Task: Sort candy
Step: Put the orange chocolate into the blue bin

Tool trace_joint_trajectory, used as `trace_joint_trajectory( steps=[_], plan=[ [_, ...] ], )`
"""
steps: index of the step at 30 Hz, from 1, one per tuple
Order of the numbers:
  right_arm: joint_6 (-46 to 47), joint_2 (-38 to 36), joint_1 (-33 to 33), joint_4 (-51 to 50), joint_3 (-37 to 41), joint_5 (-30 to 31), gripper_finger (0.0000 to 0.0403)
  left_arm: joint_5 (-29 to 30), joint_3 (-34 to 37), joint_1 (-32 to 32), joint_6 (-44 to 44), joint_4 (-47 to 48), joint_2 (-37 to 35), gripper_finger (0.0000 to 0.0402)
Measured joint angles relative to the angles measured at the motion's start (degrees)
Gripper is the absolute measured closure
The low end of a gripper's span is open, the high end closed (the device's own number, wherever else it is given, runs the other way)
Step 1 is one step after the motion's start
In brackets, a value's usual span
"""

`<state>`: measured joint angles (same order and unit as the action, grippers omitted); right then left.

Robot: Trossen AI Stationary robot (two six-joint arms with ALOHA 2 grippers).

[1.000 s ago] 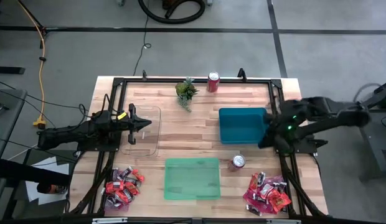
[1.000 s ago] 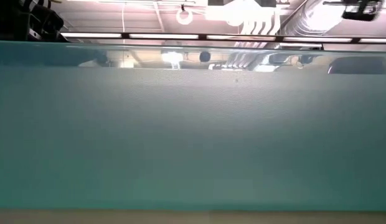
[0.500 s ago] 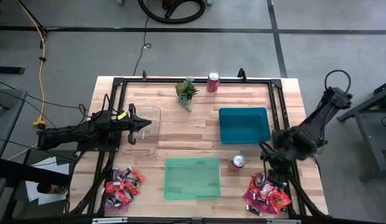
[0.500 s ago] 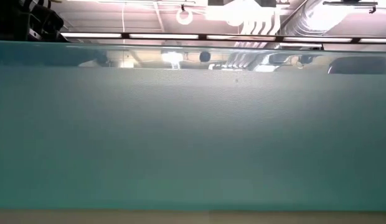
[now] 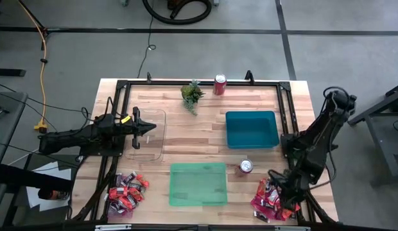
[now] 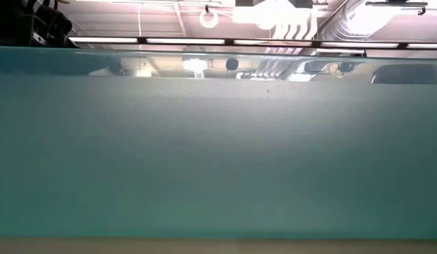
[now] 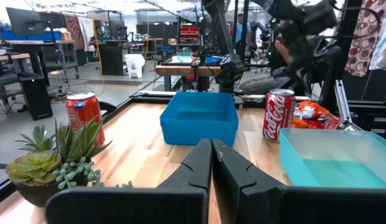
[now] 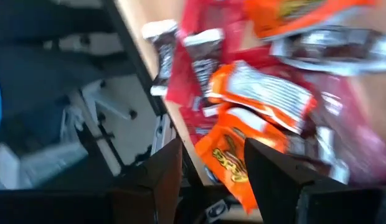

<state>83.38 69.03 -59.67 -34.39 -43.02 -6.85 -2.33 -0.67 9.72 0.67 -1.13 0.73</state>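
Note:
Two heaps of candy lie near the table's near edge: one at the left (image 5: 126, 191), one at the right (image 5: 275, 199). The right wrist view shows the right heap up close: orange packets (image 8: 233, 158), pink-red packets and brown-and-silver bars (image 8: 205, 53). My right gripper (image 5: 280, 200) (image 8: 211, 168) hangs open just over that heap, with an orange packet showing between its fingers. I cannot tell whether it touches the packet. My left gripper (image 5: 149, 128) (image 7: 212, 155) waits shut over the clear tray (image 5: 157, 138) at the table's left.
A blue tray (image 5: 251, 129) sits right of centre and a green tray (image 5: 198, 184) at the near middle. One red can (image 5: 246, 167) stands between the green tray and the right heap, another (image 5: 219, 84) by the plant (image 5: 192, 94) at the far edge. A teal wall (image 6: 218, 148) fills the low view.
My right arm has swung from beside the blue tray's right side toward the table's near edge. It has come down over the right candy heap, and its gripper now points down at the packets.

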Motion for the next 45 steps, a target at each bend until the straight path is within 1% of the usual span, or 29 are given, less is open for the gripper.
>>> trace_joint_trajectory(
  steps=[4,9,13,19,21,22,23,26,27,29,31,33,34,36,38,40,42,43,45],
  plan=[
    [-7.42,4.63,-1.26,2.63,0.04,-0.66,0.0233,0.00,-0.02,0.02,0.01,0.01,0.00,0.0401],
    [-12.97,8.69,-1.59,3.53,0.04,-0.71,0.0233,0.00,0.00,0.00,0.02,0.00,0.00,0.0401],
    [-16.07,11.17,-1.57,3.74,0.04,-0.70,0.0233,0.00,-0.02,0.02,0.01,0.01,0.00,0.0401],
    [-17.75,13.58,-1.57,4.82,0.04,-0.79,0.0239,0.00,-0.02,0.01,0.01,0.00,0.00,0.0401],
    [-17.68,13.82,-1.57,4.90,0.04,-0.79,0.0257,-0.01,-0.02,0.00,0.01,0.01,0.00,0.0401],
    [-17.60,13.81,-1.57,4.91,0.03,-0.89,0.0273,-0.02,0.00,0.02,0.01,0.01,0.00,0.0401],
    [-17.55,13.80,-1.57,4.77,-0.14,-1.37,0.0294,0.00,-0.02,0.00,0.02,0.00,0.00,0.0401],
    [-19.07,13.79,-1.41,1.43,-2.91,-3.19,0.0378,0.00,-0.01,0.02,0.02,0.01,0.00,0.0401],
    [-20.08,13.55,-1.35,-0.13,-4.44,-3.38,0.0389,-0.02,-0.02,0.02,0.02,0.02,0.00,0.0401],
    [-21.32,12.26,-0.91,-4.19,-7.78,-2.85,0.0386,-0.01,0.00,0.01,0.02,0.00,0.00,0.0401],
    [-23.25,10.21,0.09,-9.32,-11.50,-1.71,0.0394,-0.01,-0.01,0.01,0.00,0.00,0.00,0.0401],
    [-24.72,7.50,1.47,-15.46,-15.40,1.68,0.0399,-0.02,-0.02,0.02,0.01,0.00,0.00,0.0401],
    [-25.41,6.07,2.33,-18.31,-17.45,4.44,0.0397,0.00,-0.02,0.02,0.02,0.02,0.00,0.0401],
    [-26.63,3.26,4.45,-23.53,-20.77,11.66,0.0399,0.00,0.00,0.00,0.02,0.00,0.00,0.0401],
    [-27.90,0.57,7.55,-27.71,-22.81,20.39,0.0400,-0.01,-0.02,0.01,0.00,0.02,0.00,0.0401],
    [-28.25,-1.93,11.64,-31.21,-23.46,29.05,0.0400,-0.02,-0.01,0.02,0.02,0.01,0.00,0.0401],
    [-28.87,-4.41,16.77,-34.28,-22.90,36.23,0.0401,0.00,-0.02,0.01,0.01,0.01,0.00,0.0401],
    [-29.68,-5.56,19.65,-35.34,-22.20,38.86,0.0401,-0.01,-0.02,0.01,0.00,0.00,0.00,0.0401],
    [-32.97,-7.61,26.29,-36.27,-20.08,41.29,0.0401,0.00,-0.02,0.02,0.00,0.00,0.00,0.0401]
  ],
)
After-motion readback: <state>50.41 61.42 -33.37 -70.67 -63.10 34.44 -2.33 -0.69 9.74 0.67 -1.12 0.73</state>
